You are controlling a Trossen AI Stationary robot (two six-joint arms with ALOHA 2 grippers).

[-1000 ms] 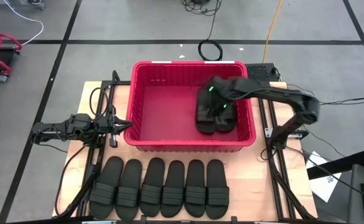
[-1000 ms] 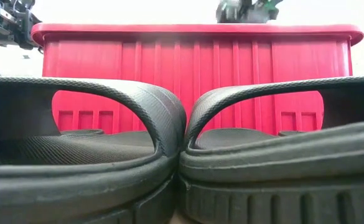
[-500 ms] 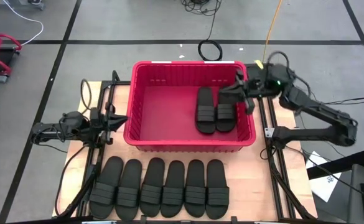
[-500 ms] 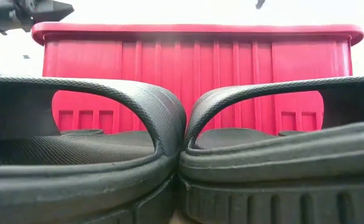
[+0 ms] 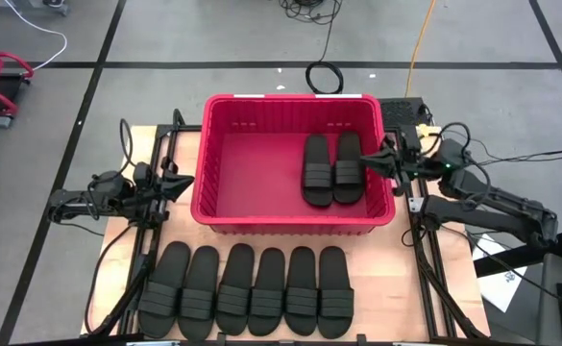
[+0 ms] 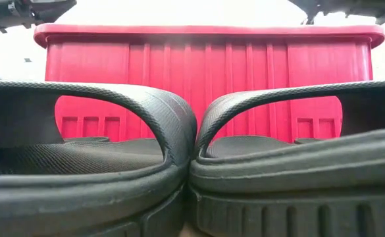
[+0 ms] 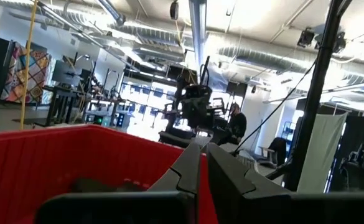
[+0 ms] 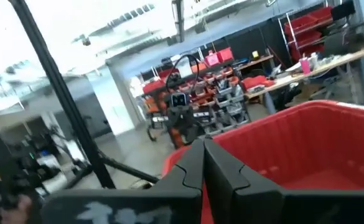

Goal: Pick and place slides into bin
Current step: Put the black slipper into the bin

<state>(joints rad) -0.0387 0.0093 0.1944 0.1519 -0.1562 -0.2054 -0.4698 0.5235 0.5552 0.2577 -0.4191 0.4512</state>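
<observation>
Two slides in the bin, six waiting on the worktop

The right claw (image 5: 384,160) is pinched closed with nothing in it, at the bin's (image 5: 290,223) rim, just beside two slides (image 5: 332,169) lying inside. The left claw (image 5: 179,184) is closed too, by the other wall. Six slides (image 5: 247,288) sit in a row below.

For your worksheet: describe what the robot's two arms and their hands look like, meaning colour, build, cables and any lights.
Both arms are dark, slim and jointed, with black cables looping beside them. The left hand and right hand each end in two dark, angular, wedge-shaped fingers. A small green light glows on the right arm's wrist. No printed markings are legible.
</observation>
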